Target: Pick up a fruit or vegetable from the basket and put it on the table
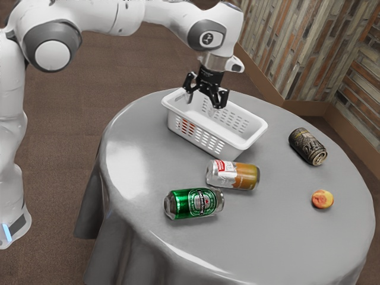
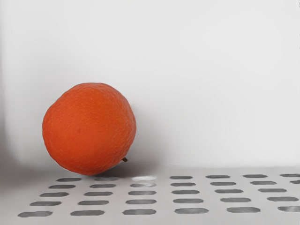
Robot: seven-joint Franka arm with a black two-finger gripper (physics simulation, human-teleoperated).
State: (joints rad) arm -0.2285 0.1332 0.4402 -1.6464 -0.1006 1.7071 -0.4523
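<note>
Ext. view: arm (image 1: 113, 16) comes in from upper left, w/ black gripper (image 1: 205, 103) a bit above ctr. of frame, over the upper-left part of the white basket (image 1: 240, 141). Fingers open, spread well apart. Task's thing, an orange (image 2: 89, 129), is in the basket: wrist view has it nr an inside corner, w/ a short stem bit down by the slots; ext. view has its color thru the slots of the basket's near side, toward the left.

Rest of the gray tabletop (image 1: 267, 237): silver/orange can (image 1: 233, 175) on its side approx. mid-frame, just beside basket; green can (image 1: 194, 203) also on its side, lower & a bit left; dark can (image 1: 308, 146) lying at right, abt mid-height; red/yellow peach (image 1: 322, 199) lower right, below dark can. Brick-patterned wall (image 1: 297, 47) upper right, brown floor (image 1: 59, 119) at left.
</note>
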